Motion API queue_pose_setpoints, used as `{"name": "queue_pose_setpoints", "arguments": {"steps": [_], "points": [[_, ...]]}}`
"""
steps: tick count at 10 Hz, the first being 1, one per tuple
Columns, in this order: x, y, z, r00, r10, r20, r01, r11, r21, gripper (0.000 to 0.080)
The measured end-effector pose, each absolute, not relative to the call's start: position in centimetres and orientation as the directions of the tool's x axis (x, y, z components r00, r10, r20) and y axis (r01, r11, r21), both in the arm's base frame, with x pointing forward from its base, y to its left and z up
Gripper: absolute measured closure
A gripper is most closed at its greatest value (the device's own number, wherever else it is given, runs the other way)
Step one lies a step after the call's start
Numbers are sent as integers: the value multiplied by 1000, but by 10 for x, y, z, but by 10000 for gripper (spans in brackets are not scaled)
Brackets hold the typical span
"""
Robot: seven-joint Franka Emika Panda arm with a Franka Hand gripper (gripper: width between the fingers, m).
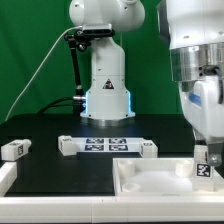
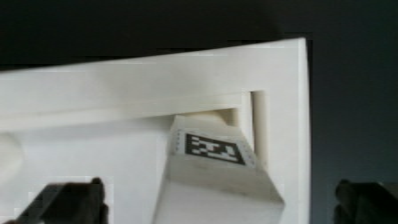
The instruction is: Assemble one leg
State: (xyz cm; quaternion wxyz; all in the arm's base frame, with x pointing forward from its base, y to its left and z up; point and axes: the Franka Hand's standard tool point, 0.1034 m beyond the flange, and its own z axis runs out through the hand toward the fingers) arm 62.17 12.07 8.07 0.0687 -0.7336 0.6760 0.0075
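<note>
The leg [image 1: 203,166], a short white block with a black-and-white tag, stands upright in the recessed corner of the large white panel [image 1: 150,181] at the exterior view's right. In the wrist view the leg [image 2: 224,172] rises from that corner of the panel [image 2: 107,110] toward the camera. My gripper [image 1: 204,148] hangs straight over the leg. Its dark fingers [image 2: 71,202] straddle the leg with a visible gap on each side, so the gripper [image 2: 217,206] is open and not touching it.
The marker board [image 1: 105,145] lies mid-table. Small white blocks sit at its two ends [image 1: 67,145] [image 1: 147,149], and another lies at the far left [image 1: 12,150]. The robot base [image 1: 105,75] stands behind.
</note>
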Motion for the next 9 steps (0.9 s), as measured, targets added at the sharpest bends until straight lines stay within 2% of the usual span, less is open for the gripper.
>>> {"name": "queue_pose_setpoints", "arguments": {"steps": [3, 5, 9], "points": [[621, 114, 81, 392, -917, -75, -919, -386, -84, 150], [621, 109, 80, 600, -799, -41, -800, -598, -59, 150], [624, 114, 80, 826, -563, 28, -560, -826, -63, 150]]}}
